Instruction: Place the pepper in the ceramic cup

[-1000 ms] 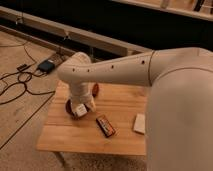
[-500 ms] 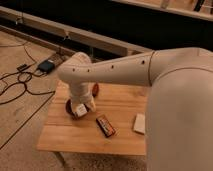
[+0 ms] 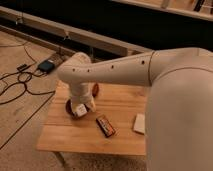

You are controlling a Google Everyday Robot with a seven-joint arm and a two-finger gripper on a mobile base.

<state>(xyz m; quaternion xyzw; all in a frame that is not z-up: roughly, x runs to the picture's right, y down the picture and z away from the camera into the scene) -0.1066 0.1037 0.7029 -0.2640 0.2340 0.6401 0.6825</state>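
a: camera view. where does the gripper stand?

b: the gripper (image 3: 79, 105) hangs at the end of the white arm (image 3: 115, 70). it points down over the left part of the wooden table (image 3: 120, 102), directly above the dark round bowl (image 3: 69, 106). the wrist covers it, so i cannot tell whether it is open or closed.

a: the pepper?

b: the pepper (image 3: 95, 90) lies on the table just beside the wrist, toward the back edge, and the arm partly hides it. it is outside the cup.

a: and the ceramic cup?

b: a small off-white form at the arm's lower tip, against the bowl's front rim, looks to be the ceramic cup (image 3: 80, 111). i cannot tell whether the gripper touches it.

a: other items noted?

b: a red-and-dark packet (image 3: 105, 126) lies flat toward the front of the table, apart from the bowl. a pale block (image 3: 139, 123) lies further along, close to the robot's body. on the floor to the left of the table are cables (image 3: 20, 82) and a dark box (image 3: 46, 66).
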